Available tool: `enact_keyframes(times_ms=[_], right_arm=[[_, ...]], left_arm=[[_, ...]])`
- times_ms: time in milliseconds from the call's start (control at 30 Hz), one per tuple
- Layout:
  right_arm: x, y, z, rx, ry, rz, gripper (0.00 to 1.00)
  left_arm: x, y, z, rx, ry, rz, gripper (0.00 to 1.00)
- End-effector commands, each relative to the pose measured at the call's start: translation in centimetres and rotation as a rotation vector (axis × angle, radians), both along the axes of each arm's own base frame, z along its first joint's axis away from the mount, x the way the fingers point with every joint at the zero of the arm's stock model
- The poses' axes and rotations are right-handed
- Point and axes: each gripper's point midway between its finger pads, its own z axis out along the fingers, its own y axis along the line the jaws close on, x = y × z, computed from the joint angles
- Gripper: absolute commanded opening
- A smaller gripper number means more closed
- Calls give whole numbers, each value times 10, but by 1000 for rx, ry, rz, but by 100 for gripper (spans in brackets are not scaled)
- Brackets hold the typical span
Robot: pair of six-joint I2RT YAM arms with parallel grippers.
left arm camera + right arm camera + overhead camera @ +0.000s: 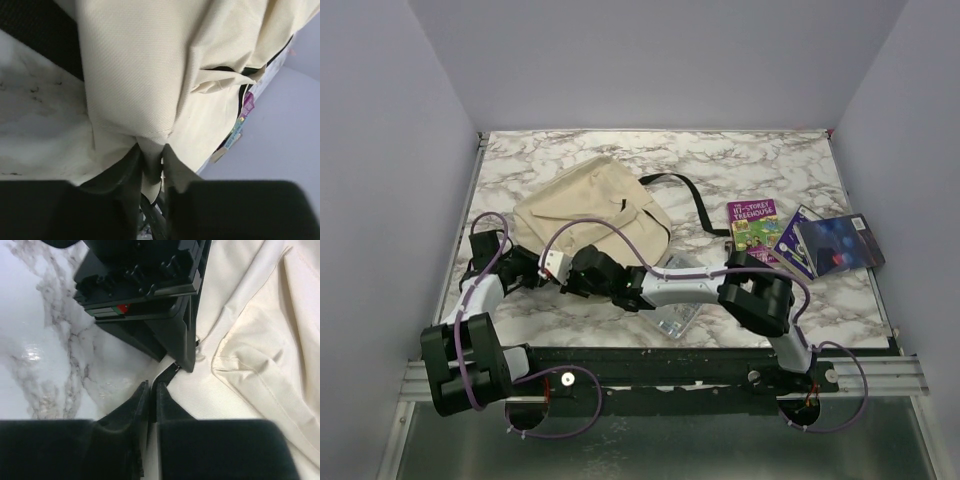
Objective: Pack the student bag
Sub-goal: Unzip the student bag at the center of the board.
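The student bag point(592, 208), cream fabric with a black strap, lies at the centre-left of the marble table. My left gripper point(540, 267) is at its near edge and is shut on a pinched fold of the cream fabric point(152, 157). My right gripper point(576, 274) reaches across from the right. It is shut on the bag's near edge at the black zip line point(170, 376), right beside the left gripper's black body point(150, 290). The bag point(250, 350) fills the right of the right wrist view. I cannot see inside the bag.
A purple and green Treehouse book point(753, 225) and a dark blue book point(830, 243) lie at the right. A small clear plastic pouch point(678, 312) lies near the front edge, under the right arm. The bag's black strap point(692, 205) trails towards the books.
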Motion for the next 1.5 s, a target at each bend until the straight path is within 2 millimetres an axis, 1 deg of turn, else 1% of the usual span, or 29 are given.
enact_keyframes(times_ms=[0,33,67,100,133,167,200,267,333,433,467,567,633,767,867,933,1000,1100,1333,1467], right_arm=[[-41,10,42,108,132,76,26],[-47,7,37,93,216,57,38],[-50,7,38,105,325,34,42],[-58,5,39,115,441,32,47],[-59,1,43,156,548,11,51],[-59,-1,54,212,639,3,56],[-59,-3,61,255,749,-21,57],[-53,-7,74,310,922,-55,57],[-44,-10,82,364,1060,-88,57],[-31,-20,84,420,1241,-104,52],[-27,-22,86,444,1268,-91,50],[-19,-24,76,442,1291,-108,49],[-15,-25,72,440,1289,-106,48],[-18,-23,67,415,1294,-84,45],[-20,-23,57,400,1321,-89,43],[-19,-23,48,392,1323,-107,43],[-18,-24,41,384,1321,-120,46],[-15,-24,33,367,1310,-138,48],[-9,-19,24,343,1291,-156,48],[-11,-13,29,362,1330,-128,41]], left_arm=[[16,-2,22,26,-199,-73,11],[16,-3,24,29,-219,-90,6],[15,-4,26,37,-235,-104,1],[14,-4,26,43,-246,-113,0],[13,-5,27,52,-265,-125,0],[12,-6,28,59,-279,-135,0],[11,-7,29,63,-294,-144,0],[9,-8,32,67,-323,-160,0],[7,-11,36,69,-353,-174,0],[4,-13,43,86,-405,-195,0],[4,-13,45,91,-416,-197,0],[2,-14,51,101,-454,-204,0],[2,-15,53,100,-464,-205,0],[1,-16,53,94,-464,-212,0],[1,-17,53,86,-463,-216,0],[0,-17,53,89,-468,-218,0],[0,-17,54,92,-472,-219,0],[-1,-17,53,89,-472,-220,0],[-2,-19,57,82,-483,-228,0],[-3,-19,57,83,-488,-229,0]])
